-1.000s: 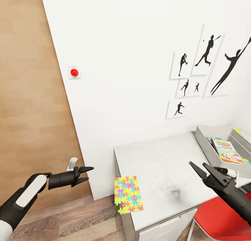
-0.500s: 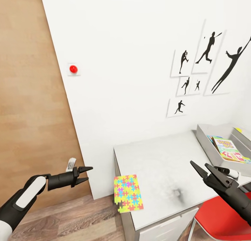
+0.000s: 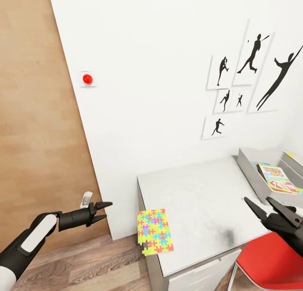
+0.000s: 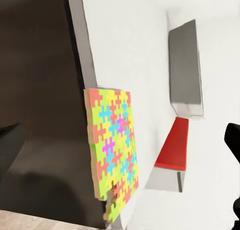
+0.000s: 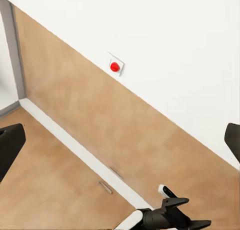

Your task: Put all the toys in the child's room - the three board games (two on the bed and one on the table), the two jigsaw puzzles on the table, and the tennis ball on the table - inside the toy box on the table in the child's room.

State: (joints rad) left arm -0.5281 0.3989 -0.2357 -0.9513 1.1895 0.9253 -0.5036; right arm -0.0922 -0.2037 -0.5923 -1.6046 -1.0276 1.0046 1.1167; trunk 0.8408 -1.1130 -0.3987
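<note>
The jigsaw puzzle (image 3: 154, 232) lies flat at the near left corner of the table (image 3: 198, 190), its outer edge and lower corner jutting past the table's rim over the wood floor (image 3: 84, 265); the left wrist view shows the same overhang, the bright sheet (image 4: 113, 149) hanging off the pale top; well apart, at the table's far right end, the toy box (image 3: 252, 173) holds a printed board game (image 3: 275, 178) leaning inside it; the left gripper (image 3: 101, 211) hovers off the table's side, beside the wooden door (image 3: 38, 114), fingers parted and empty, aimed toward the puzzle but not touching; the right gripper (image 3: 271, 206) hangs over the table's near right edge above the red chair (image 3: 269, 261), its fingers also spread with nothing between them; the danger, as I judge it, is the overhang: a sideways nudge from the left fingers could slide the thin sheet off the rim and onto the floor; a pinch on so flat a piece may also slip, and a careless carry might snag the box wall
</note>
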